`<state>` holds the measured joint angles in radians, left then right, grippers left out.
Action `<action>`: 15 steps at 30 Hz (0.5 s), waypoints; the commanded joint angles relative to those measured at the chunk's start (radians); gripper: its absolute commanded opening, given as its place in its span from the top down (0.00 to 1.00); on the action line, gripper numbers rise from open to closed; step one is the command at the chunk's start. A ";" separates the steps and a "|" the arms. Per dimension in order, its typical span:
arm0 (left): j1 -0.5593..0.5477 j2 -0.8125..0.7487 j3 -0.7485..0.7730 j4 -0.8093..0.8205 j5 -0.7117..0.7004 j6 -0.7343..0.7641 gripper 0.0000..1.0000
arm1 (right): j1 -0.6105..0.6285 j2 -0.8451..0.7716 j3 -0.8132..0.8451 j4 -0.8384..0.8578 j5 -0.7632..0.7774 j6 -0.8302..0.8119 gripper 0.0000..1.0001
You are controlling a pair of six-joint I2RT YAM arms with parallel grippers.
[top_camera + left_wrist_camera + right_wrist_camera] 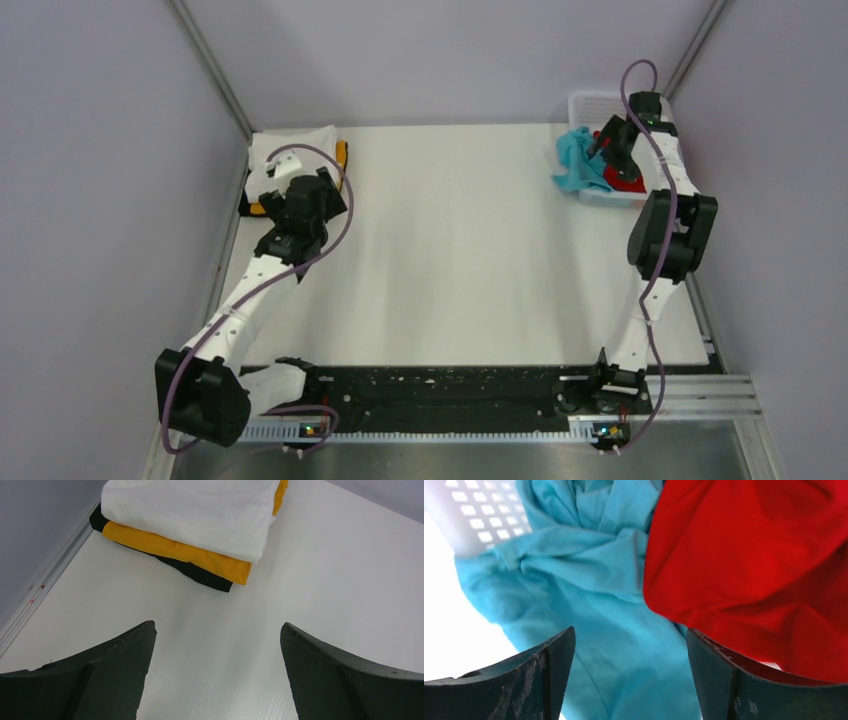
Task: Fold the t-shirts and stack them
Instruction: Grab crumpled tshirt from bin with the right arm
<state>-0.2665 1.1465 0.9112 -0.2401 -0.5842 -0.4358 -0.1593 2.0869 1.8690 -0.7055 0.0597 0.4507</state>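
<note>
A folded stack lies at the table's far left: the white t-shirt (290, 148) (200, 510) on top, the yellow-orange one (190, 555) under it, the black one (202, 576) at the bottom. My left gripper (268, 188) (217, 630) is open and empty over bare table just short of the stack. The turquoise t-shirt (580, 160) (589, 580) hangs crumpled over the basket's left rim, with the red t-shirt (628, 183) (749, 555) beside it. My right gripper (603, 148) (630, 635) is open right above the turquoise cloth, next to the red edge.
The white mesh basket (590, 102) (479, 515) stands at the far right corner against the wall. The white table (450, 250) stretches between the stack and the basket. A metal rail runs along the left edge (45, 575).
</note>
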 commanded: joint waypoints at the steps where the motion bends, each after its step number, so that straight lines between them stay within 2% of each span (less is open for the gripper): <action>1: 0.007 0.002 0.042 0.012 0.015 0.015 0.01 | 0.001 0.082 0.107 0.068 0.026 0.177 0.20; 5: 0.009 -0.003 0.042 0.004 0.034 0.027 0.01 | 0.000 0.112 0.095 0.164 0.068 0.322 0.20; 8: 0.009 -0.010 0.035 0.002 0.030 0.025 0.01 | 0.000 0.110 0.015 0.283 0.058 0.405 0.20; 12: 0.009 -0.011 0.032 -0.011 0.023 0.021 0.01 | 0.000 0.119 -0.067 0.427 0.001 0.446 0.22; 15: 0.009 -0.010 0.029 -0.012 0.023 0.017 0.01 | 0.000 0.151 -0.061 0.471 -0.050 0.436 0.25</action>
<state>-0.2623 1.1503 0.9157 -0.2619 -0.5613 -0.4198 -0.1604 2.2082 1.8080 -0.3992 0.0875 0.8345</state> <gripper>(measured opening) 0.987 0.768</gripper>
